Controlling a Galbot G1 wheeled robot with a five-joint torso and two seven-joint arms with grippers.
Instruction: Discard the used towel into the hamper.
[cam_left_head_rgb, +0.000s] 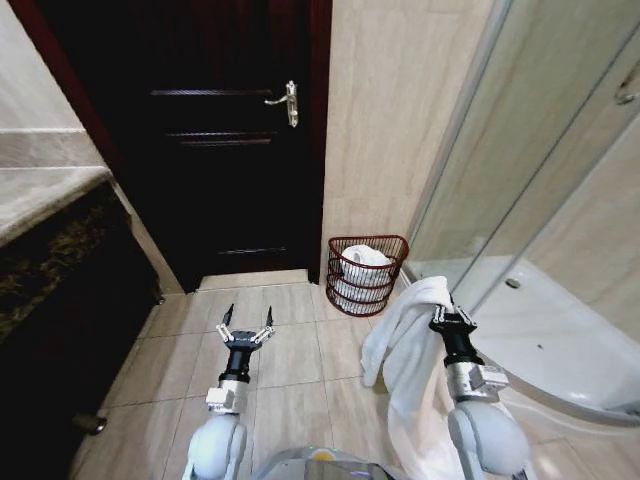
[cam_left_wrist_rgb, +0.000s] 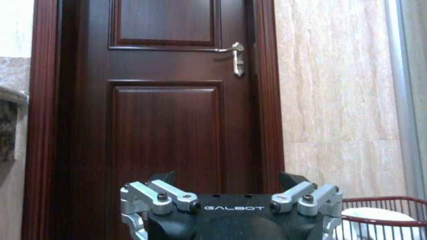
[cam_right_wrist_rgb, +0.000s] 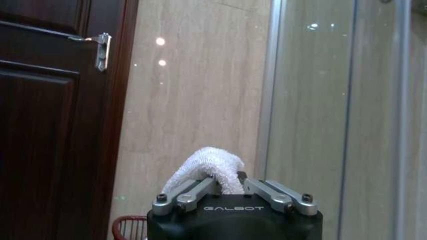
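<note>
My right end effector (cam_left_head_rgb: 452, 318), fingers clamped together on the white towel (cam_left_head_rgb: 415, 360), which drapes below it; my left end effector (cam_left_head_rgb: 246, 326), fingers spread apart, holds nothing; the hamper (cam_left_head_rgb: 366, 274) stands on the floor at 11 o'clock from the towel, against the wall (cam_left_head_rgb: 390, 120), white cloth inside.

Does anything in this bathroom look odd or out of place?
Nothing looks damaged or spilled. One thing stands out: a white towel hangs from the right claw, short of the hamper by the wall, which already holds white cloth. The left claw is open and holds nothing.
</note>
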